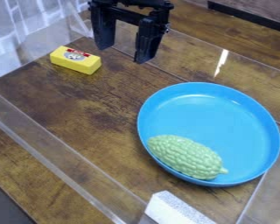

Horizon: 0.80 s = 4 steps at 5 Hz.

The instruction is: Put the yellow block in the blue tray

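Gripper (pixel 126 44) is hanging at the top of the view, pointing down, black fingers (pixel 104 33) spread wide. Nothing is sitting between them; it's holding nothing.

Yellow block (pixel 76 59) is lying flat on the wooden table (pixel 73 114), just left of the gripper and slightly nearer the camera. Round red-and-white mark is facing up. Block isn't touching the fingers as far as I can tell; the left finger is standing just beside its right end.

Blue tray (pixel 241 105) is sitting on the right half of the table, well apart from the block. Green bumpy gourd (pixel 184 157) is lying inside it, toward the near-left part of the dish, close to the rim. Rest of the dish is showing bare blue.

Clear plastic wall (pixel 38 144) is running along the table's left and near edges. A white block-shaped thing (pixel 178 210) is poking in at the bottom edge, just below the tray; can't tell what it is.
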### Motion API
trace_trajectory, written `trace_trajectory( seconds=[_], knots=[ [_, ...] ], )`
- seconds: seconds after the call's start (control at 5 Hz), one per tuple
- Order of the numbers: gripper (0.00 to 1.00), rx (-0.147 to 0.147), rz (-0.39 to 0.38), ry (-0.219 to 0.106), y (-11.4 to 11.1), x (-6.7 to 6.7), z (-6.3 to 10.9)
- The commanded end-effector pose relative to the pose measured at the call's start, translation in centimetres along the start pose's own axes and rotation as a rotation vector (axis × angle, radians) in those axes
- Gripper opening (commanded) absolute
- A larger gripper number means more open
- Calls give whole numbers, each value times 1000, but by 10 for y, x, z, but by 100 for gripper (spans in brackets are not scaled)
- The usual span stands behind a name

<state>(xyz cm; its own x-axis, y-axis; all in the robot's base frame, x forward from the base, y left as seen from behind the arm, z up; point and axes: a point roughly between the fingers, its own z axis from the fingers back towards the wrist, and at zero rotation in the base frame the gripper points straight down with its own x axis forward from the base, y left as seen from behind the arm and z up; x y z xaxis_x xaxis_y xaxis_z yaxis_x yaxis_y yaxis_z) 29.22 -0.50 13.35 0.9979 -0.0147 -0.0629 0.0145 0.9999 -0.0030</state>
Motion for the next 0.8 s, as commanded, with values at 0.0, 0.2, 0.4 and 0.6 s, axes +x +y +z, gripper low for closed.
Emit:
trace_trajectory(
  seconds=[0.0, 0.2, 0.4, 0.6],
  knots=[
    [100, 7, -77, 17, 4, 2, -6],
    [100, 19, -191, 33, 12, 7, -12],
    [100, 30, -307, 39, 20, 14, -17],
    [100, 37, -378, 45, 23, 18, -22]
  ],
)
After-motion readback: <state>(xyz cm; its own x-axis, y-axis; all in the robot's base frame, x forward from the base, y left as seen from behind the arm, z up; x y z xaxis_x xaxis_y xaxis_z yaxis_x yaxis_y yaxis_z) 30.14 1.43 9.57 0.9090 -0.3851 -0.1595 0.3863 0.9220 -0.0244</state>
